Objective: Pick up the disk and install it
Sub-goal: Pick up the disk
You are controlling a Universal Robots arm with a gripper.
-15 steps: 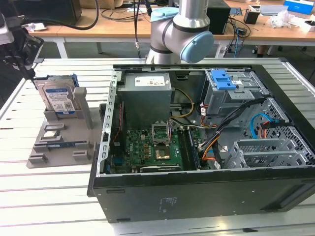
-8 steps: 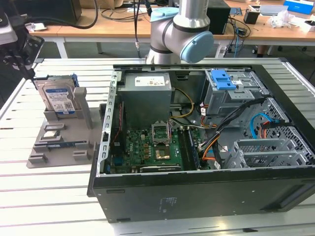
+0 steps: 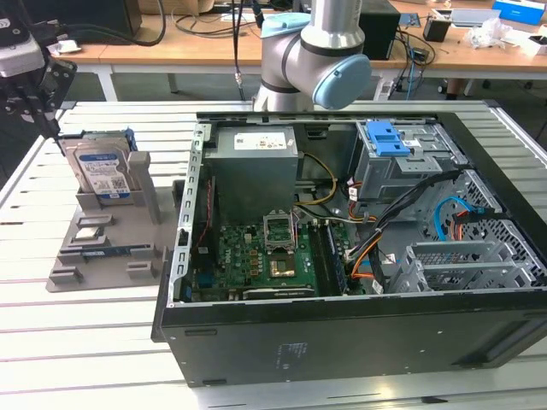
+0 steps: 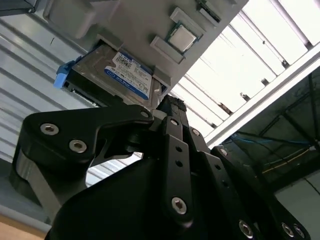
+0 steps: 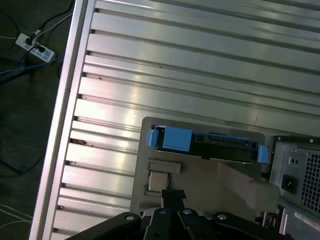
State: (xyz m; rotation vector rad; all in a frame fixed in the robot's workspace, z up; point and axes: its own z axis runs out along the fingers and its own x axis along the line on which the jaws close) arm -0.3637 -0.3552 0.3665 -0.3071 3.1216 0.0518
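The disk [image 3: 101,175] stood upright on edge in a slot of a grey holder [image 3: 147,184] on the slatted counter [image 3: 85,342], on the exterior view's left of the open computer case [image 3: 342,333], with its white-and-blue label facing outward. The tool [image 3: 47,120] hung just above and beside it, apparently not touching. The tool was pressed together, and nothing was seen in it. In the first wrist view the blue carrier frame [image 5: 175,139] ran along the drive's upper edge. A small square chip [image 4: 181,37] lay in a pocket of the same holder.

The drive looked rigid and dense for its size, with smooth metal faces likely to slip under a light pinch, and it would probably not take a knock well. The soundest hold appeared to be across the two flat faces on the part standing clear of the slot. The plastic frame looked likely to flex.
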